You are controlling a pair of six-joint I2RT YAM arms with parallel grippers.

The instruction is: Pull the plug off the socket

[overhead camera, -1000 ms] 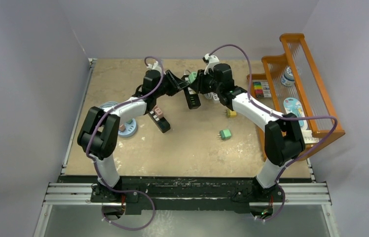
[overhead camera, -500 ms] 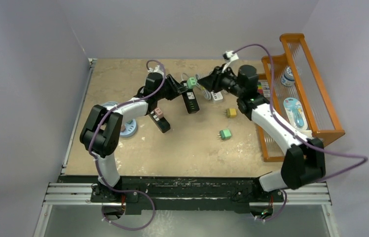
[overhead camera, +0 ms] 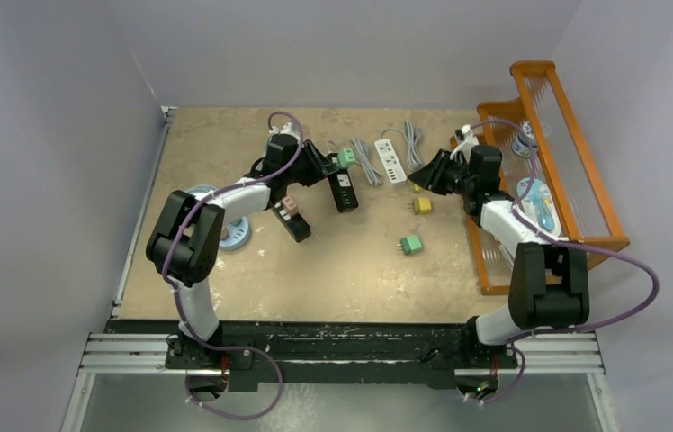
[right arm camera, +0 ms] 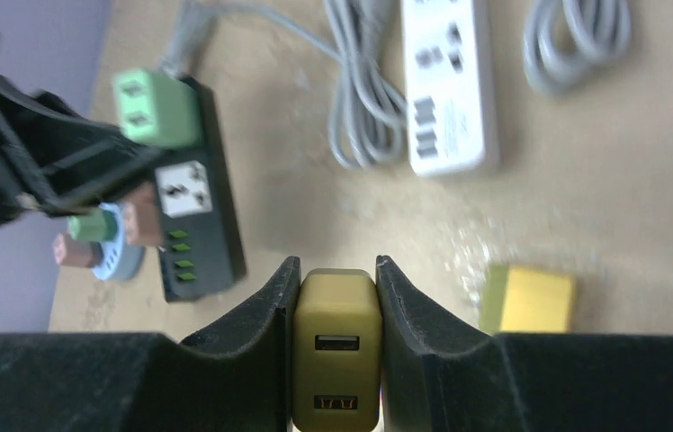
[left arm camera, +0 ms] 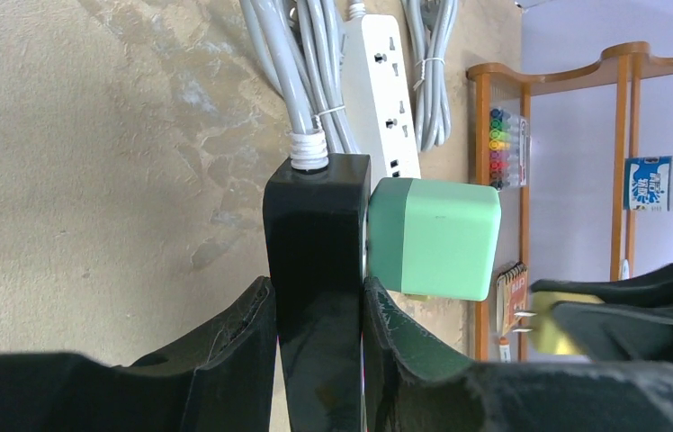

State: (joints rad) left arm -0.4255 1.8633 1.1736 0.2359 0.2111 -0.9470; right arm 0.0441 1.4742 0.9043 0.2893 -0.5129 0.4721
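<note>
On the left, the left gripper (left arm camera: 317, 292) is pinching the black socket strip (left arm camera: 315, 207), with a green plug (left arm camera: 436, 238) sitting in its side; that narrow hold is risking the strip twisting or sliding out; to the right, the right gripper (right arm camera: 336, 266) is squeezing the olive plug (right arm camera: 336, 351), free of the strip, near a loose yellow plug (right arm camera: 531, 300); a release from up here would be risking a bounce onto it
</note>
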